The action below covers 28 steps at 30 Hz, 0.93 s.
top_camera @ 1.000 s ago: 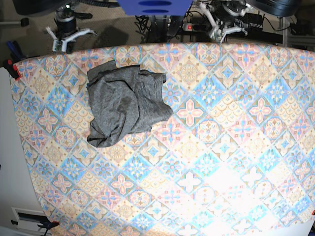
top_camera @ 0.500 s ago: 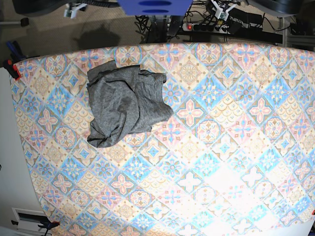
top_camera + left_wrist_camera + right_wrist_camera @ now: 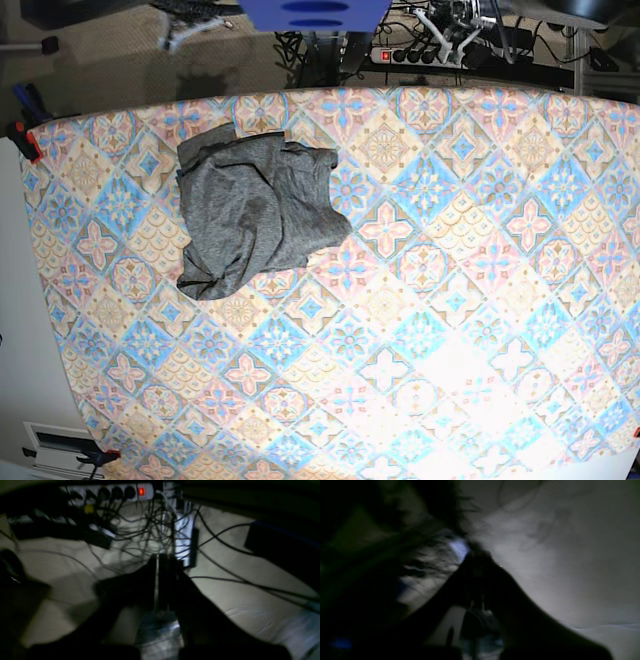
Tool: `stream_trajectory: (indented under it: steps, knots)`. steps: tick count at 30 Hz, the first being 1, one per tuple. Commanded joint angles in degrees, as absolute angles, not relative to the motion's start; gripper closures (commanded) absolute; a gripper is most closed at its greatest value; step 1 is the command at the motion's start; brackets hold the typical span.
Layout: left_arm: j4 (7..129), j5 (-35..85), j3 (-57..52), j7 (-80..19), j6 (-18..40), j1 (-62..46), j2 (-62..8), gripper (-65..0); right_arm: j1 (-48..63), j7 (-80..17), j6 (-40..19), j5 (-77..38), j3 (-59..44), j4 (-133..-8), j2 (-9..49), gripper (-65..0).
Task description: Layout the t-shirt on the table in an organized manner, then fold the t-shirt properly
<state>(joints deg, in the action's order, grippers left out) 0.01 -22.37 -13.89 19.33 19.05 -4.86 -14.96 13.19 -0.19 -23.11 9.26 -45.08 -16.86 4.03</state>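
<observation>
The charcoal-grey t-shirt point(image 3: 250, 215) lies crumpled in a heap on the far left part of the table point(image 3: 450, 300), with nothing touching it. Both grippers hang beyond the table's far edge, over the floor. My right gripper point(image 3: 188, 38) is at the top left of the base view, and its dark fingers point(image 3: 470, 580) press together with nothing between them. My left gripper point(image 3: 447, 38) is at the top right. In the left wrist view the left gripper point(image 3: 157, 558) is shut and empty above tangled cables.
A power strip point(image 3: 110, 492) with a lit red switch and many cables lies on the floor behind the table. A red clamp point(image 3: 27, 142) grips the table's left edge. A blue mount point(image 3: 315, 12) hangs over the far middle edge.
Both arms have pulled back from the table's far edge over the floor, the right gripper shifting toward the middle. The t-shirt has not moved.
</observation>
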Motion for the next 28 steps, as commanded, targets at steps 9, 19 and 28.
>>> stream_trajectory:
  steps: [9, 19, 28]
  knots:
    - [0.0, -29.58, -13.76, 8.22, 4.44, 1.36, -15.34, 0.0, 4.97, 15.6, 1.36, 21.32, -45.23, 0.0, 5.49, 0.0]
    - [0.0, -29.58, -13.76, 6.46, 4.44, 2.15, -13.85, 0.0, 3.3, 16.13, 3.65, 25.45, -45.23, 0.0, 5.14, 0.0]
    - [0.0, -29.14, -13.76, 6.46, 4.35, 3.03, -10.15, 0.0, 3.21, 16.13, 3.65, 25.54, -45.23, 0.0, 5.23, 0.0]
